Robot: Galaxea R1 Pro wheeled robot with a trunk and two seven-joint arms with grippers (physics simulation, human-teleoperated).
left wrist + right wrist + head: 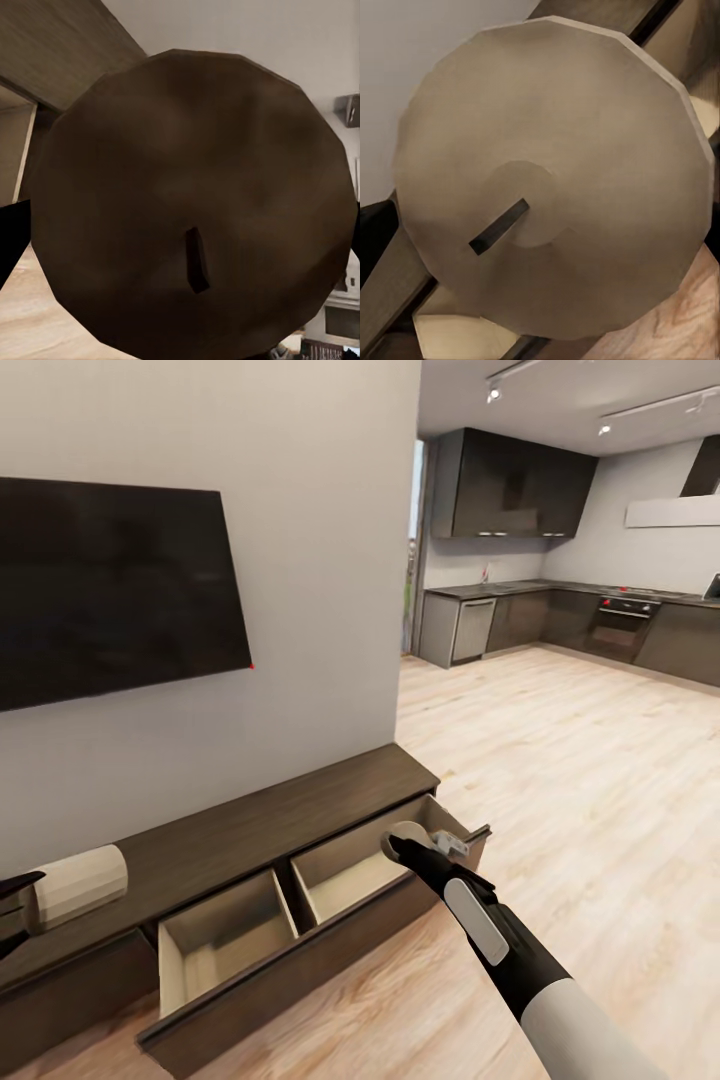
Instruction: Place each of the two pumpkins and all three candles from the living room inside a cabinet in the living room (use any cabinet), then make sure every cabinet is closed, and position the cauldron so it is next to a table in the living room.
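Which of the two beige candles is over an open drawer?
The stubby beige candle in the right gripper, above the right open drawer. The other candle, in the left gripper, is over the dark-brown cabinet top.

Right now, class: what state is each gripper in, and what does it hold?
Left gripper: shut on a candle.
Right gripper: shut on another candle, over the open drawer.

R arm (520, 960) extended fwd, fingers (400, 848) clamped, L fingers (15, 915) clamped too
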